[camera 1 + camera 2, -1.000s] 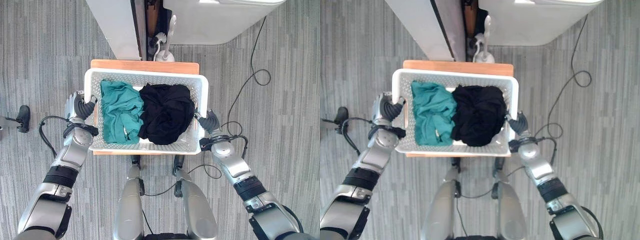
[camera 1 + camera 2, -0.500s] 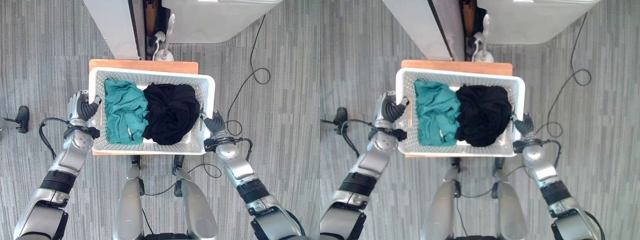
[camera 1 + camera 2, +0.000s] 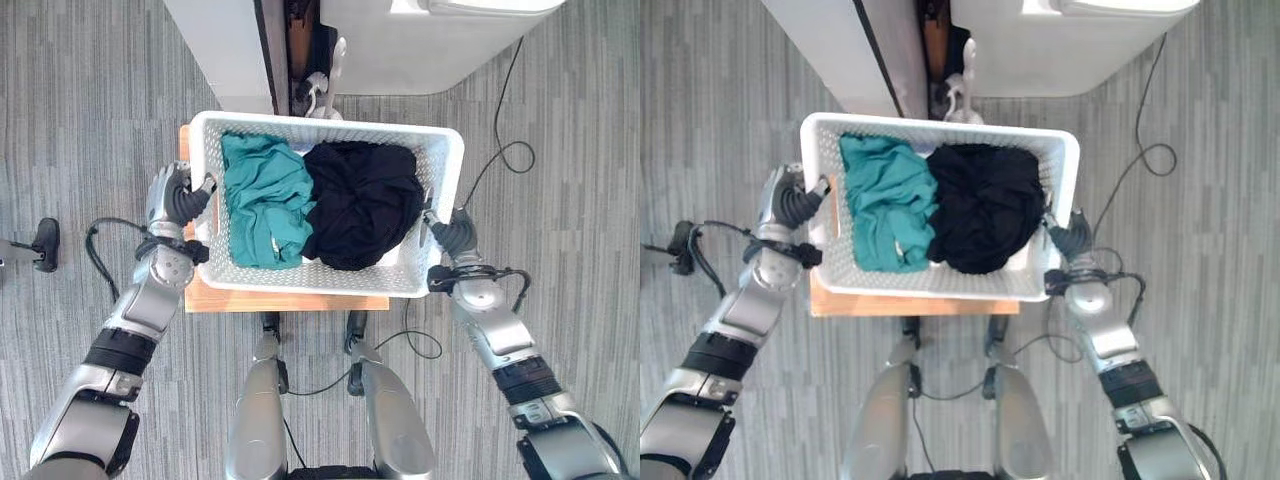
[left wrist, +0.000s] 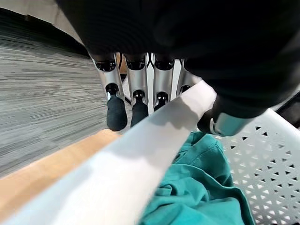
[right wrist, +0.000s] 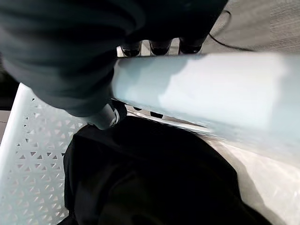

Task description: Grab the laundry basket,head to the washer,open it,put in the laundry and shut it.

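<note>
Your left hand (image 3: 176, 197) and right hand (image 3: 453, 236) curl round the basket (image 3: 330, 130) end rims; stiff, light plastic, soft clothes (image 3: 318, 200) inside, keep it level

1. Most of the wooden table (image 3: 290, 300) is covered by the white basket (image 3: 330, 128).
2. The bottom of the basket is hidden under the green cloth (image 3: 265, 200) and the black cloth (image 3: 365, 200).
3. The white machine (image 3: 420, 40) is cut off by the top edge.
4. The fingertips of the right hand (image 3: 452, 235) are hidden behind the basket rim.
</note>
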### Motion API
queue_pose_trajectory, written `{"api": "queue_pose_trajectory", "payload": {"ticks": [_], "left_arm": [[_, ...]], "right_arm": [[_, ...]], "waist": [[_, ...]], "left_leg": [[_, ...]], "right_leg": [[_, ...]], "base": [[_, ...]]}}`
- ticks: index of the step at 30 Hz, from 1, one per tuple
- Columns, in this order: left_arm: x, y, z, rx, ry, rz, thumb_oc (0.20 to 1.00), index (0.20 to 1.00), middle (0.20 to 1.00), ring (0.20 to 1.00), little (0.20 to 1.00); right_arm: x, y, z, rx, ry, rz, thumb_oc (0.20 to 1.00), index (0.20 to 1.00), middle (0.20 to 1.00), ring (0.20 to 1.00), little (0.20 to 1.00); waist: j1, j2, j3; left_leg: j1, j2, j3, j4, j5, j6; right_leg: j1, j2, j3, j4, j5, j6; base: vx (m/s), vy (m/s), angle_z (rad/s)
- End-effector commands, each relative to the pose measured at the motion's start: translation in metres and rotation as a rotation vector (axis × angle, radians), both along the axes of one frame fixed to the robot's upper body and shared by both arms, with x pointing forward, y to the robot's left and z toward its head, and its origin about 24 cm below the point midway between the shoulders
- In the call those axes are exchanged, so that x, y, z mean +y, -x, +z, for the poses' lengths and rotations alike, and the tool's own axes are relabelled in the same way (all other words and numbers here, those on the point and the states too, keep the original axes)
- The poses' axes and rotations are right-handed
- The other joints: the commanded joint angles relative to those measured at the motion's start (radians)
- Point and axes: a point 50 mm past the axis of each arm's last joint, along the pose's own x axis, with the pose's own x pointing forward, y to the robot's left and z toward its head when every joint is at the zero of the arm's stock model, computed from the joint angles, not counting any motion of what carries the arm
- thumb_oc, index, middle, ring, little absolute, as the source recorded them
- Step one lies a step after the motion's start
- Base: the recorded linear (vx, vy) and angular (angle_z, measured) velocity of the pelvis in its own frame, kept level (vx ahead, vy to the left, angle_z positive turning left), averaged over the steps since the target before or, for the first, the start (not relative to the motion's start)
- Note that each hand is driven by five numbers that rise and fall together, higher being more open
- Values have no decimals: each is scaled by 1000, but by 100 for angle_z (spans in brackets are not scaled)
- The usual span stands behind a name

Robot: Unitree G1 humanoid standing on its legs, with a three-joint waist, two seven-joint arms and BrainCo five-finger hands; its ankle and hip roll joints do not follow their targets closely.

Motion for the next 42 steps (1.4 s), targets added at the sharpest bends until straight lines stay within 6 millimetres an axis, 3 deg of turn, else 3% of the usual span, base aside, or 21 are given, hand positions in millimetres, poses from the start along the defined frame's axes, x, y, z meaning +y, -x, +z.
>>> {"api": "queue_pose_trajectory", "payload": {"ticks": [1,6,19,26,31,40,42], "left_arm": [[-31,1,23,-106,-60,-169,200,200,200,200,200],[-47,-3,29,-91,-85,-242,200,200,200,200,200],[-71,-9,41,-99,-100,-331,200,200,200,200,200],[-87,-11,43,-90,-116,-383,200,200,200,200,200],[-102,-13,41,-50,-132,-445,200,200,200,200,200],[-123,-11,28,50,-144,-556,200,200,200,200,200],[-130,-11,24,78,-150,-583,200,200,200,200,200]], "right_arm": [[22,5,53,-253,-88,143,200,200,200,200,200],[15,1,70,-270,-44,168,200,200,200,200,200],[5,0,83,-282,10,189,200,200,200,200,200],[-4,1,79,-252,0,185,200,200,200,200,200],[-22,5,76,-212,28,158,200,200,200,200,200],[-51,14,68,-117,81,158,200,200,200,200,200],[-58,17,68,-102,95,154,200,200,200,200,200]], "waist": [[-16,-56,-123],[-26,-58,-138],[-43,-47,-177],[-51,-43,-193],[-62,-36,-208],[-75,-24,-222],[-76,-20,-227]], "left_leg": [[-11,50,-67,147,-192,-19],[37,58,-63,128,-186,-22],[104,69,-50,83,-167,-25],[122,71,-47,83,-169,-27],[156,77,-40,82,-171,-32],[252,152,-18,91,-147,-62],[265,180,-24,76,-100,-76]], "right_leg": [[8,-119,24,21,-39,74],[38,-114,25,27,-47,74],[71,-111,22,40,-61,77],[88,-110,21,40,-67,79],[118,-99,24,40,-79,77],[204,-16,30,45,-143,42],[225,16,21,34,-157,29]], "base": [[0,0,0],[10,-14,-4],[7,-6,-2],[2,-5,0],[24,-45,0],[2,-137,-4],[-48,-157,-11]]}}
